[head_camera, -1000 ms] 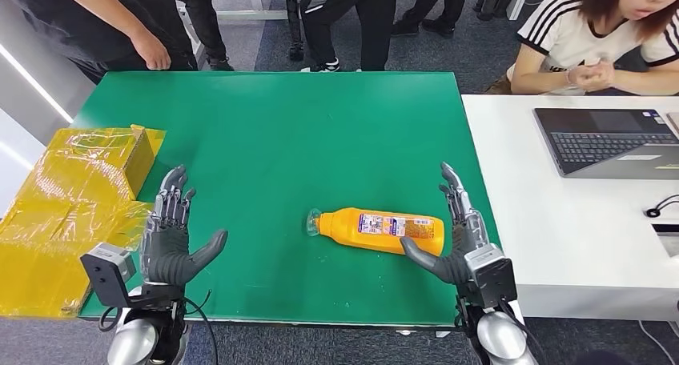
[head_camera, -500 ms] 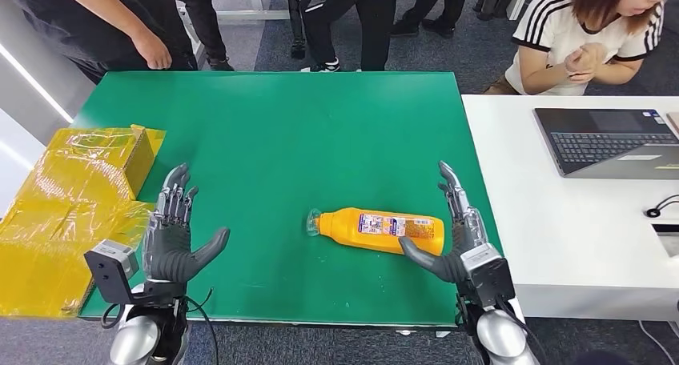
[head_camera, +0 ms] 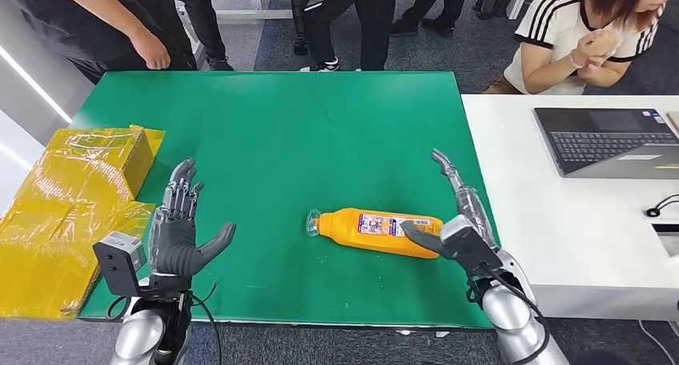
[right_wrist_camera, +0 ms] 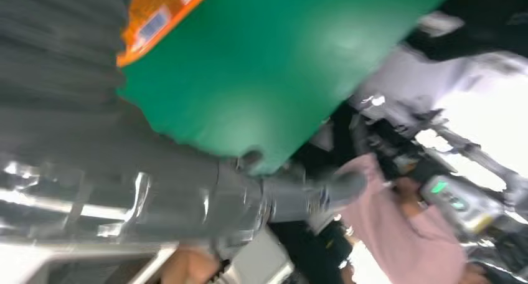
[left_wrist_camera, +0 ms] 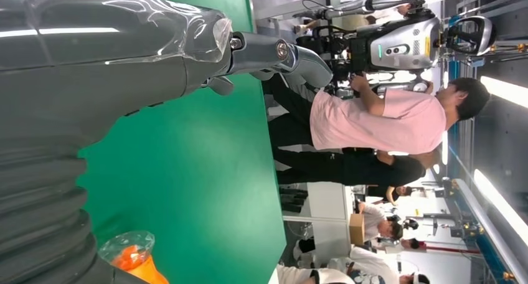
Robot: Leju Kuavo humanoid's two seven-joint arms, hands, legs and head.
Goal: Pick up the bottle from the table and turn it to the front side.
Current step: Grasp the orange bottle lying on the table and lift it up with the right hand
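Orange bottle [head_camera: 376, 230] lying flat, base toward right hand [head_camera: 453, 221].

Your left hand [head_camera: 178, 235] hovers palm-in with fingers spread, thumb out, holding nothing. Your right hand [head_camera: 453, 221] is tilted, fingers extended forward, thumb reaching inward, wrist angled; it grips nothing.

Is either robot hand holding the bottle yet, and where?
Nothing is held. The bottle lies on the table; the right robot hand is spread open at its base, the left open.
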